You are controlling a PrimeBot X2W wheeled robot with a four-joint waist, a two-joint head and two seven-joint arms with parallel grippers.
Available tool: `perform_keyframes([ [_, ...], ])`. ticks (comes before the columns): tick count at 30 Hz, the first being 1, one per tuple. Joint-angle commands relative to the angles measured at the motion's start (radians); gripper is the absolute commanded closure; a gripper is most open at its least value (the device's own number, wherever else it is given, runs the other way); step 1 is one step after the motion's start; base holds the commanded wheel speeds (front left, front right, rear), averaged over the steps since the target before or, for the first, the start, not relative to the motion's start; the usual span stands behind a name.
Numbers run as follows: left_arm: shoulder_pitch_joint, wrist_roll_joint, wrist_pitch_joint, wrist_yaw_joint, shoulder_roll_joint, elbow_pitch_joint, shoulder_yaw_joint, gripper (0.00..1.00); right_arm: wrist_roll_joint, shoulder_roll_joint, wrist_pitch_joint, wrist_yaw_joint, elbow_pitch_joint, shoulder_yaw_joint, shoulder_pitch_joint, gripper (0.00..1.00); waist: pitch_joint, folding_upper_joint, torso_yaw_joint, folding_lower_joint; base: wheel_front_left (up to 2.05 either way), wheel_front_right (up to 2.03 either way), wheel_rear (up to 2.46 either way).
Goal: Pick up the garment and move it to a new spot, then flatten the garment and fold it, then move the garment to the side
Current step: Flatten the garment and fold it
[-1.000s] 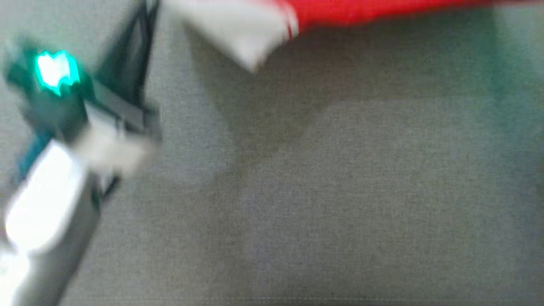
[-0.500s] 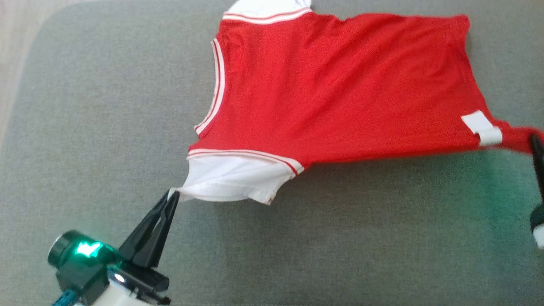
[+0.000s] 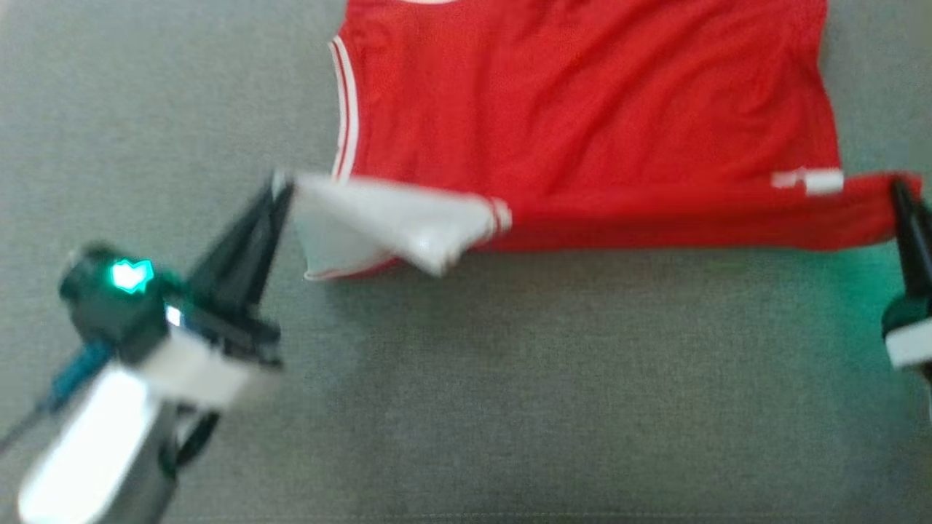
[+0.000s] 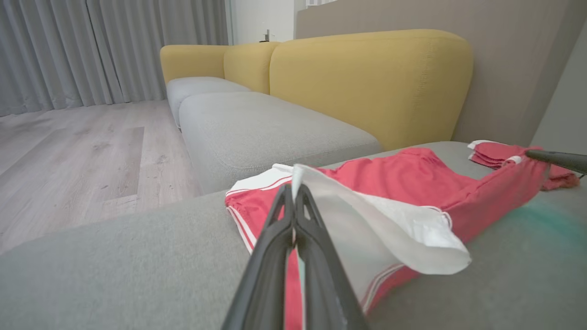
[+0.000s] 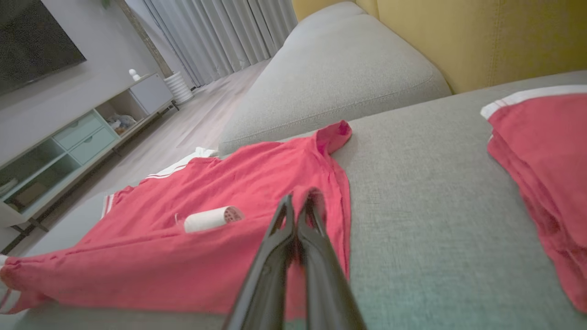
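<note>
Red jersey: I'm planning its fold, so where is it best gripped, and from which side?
Take the jersey by its near edge, at both ends, white sleeve and hem corner, from the robot's side: these stick out free. The left gripper and right gripper are shut there, the edge stretched between them.

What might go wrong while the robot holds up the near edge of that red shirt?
1. The left gripper pinches only the tip of the white sleeve in its shut jaws; it could slip out.
2. That sleeve sags loosely and may crumple inside the fold of the red shirt.
3. The right gripper, holding the hem corner, works near a folded red pile and might disturb it.
</note>
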Motion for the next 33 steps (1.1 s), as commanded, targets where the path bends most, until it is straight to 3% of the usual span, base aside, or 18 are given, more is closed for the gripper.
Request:
perform_keyframes([
  [1, -0.077, -0.01, 0.002, -0.008, 0.017, 0.007, 0.038, 1.0, -0.01, -0.033, -0.013, -0.001, -0.001, 0.018, -0.034, 1.0, 0.043, 0.0, -0.016, -0.0002, 0.0, 0.0, 0.0],
  [9, -0.337, -0.046, 0.033, -0.04, -0.018, 0.232, -0.001, 1.0, 0.002, -0.033, -0.012, -0.001, 0.108, 0.146, -0.239, 1.0, 0.13, 0.0, -0.044, -0.0002, 0.0, 0.0, 0.0],
  [10, -0.357, -0.051, 0.034, -0.041, -0.02, 0.259, -0.007, 0.97, 0.005, -0.032, -0.011, -0.001, 0.12, 0.165, -0.258, 0.94, 0.135, 0.0, -0.048, -0.0002, 0.0, 0.0, 0.0],
  [11, -0.375, -0.057, 0.033, -0.043, -0.024, 0.286, -0.014, 0.66, 0.008, -0.03, -0.01, -0.001, 0.133, 0.184, -0.276, 0.64, 0.14, 0.0, -0.051, -0.0002, 0.0, 0.0, 0.0],
  [12, -0.389, -0.064, 0.031, -0.044, -0.029, 0.313, -0.02, 0.42, 0.01, -0.03, -0.009, -0.001, 0.148, 0.202, -0.29, 0.13, 0.143, 0.0, -0.053, -0.0002, 0.0, 0.0, 0.0],
  [13, -0.4, -0.069, 0.025, -0.044, -0.032, 0.338, -0.025, 0.0, 0.011, -0.029, -0.009, -0.001, 0.162, 0.214, -0.303, 0.0, 0.144, 0.0, -0.054, -0.0002, 0.0, 0.0, 0.0],
  [18, -0.398, -0.089, 0.001, -0.046, -0.062, 0.434, -0.049, 0.0, -0.011, -0.031, -0.012, -0.001, 0.205, 0.222, -0.327, 0.0, 0.125, 0.0, -0.055, -0.0002, 0.0, 0.0, 0.0],
  [24, -0.272, -0.157, 0.032, -0.02, -0.113, 0.471, -0.063, 0.0, -0.065, -0.012, -0.013, -0.001, 0.175, 0.123, -0.253, 0.0, 0.063, 0.0, -0.057, -0.0002, 0.0, 0.0, 0.0],
  [33, -0.106, -0.195, 0.079, 0.095, -0.119, 0.44, -0.057, 0.0, -0.118, 0.023, -0.013, -0.001, 0.123, 0.038, -0.143, 0.0, 0.014, 0.0, -0.067, -0.0002, 0.0, 0.0, 0.0],
])
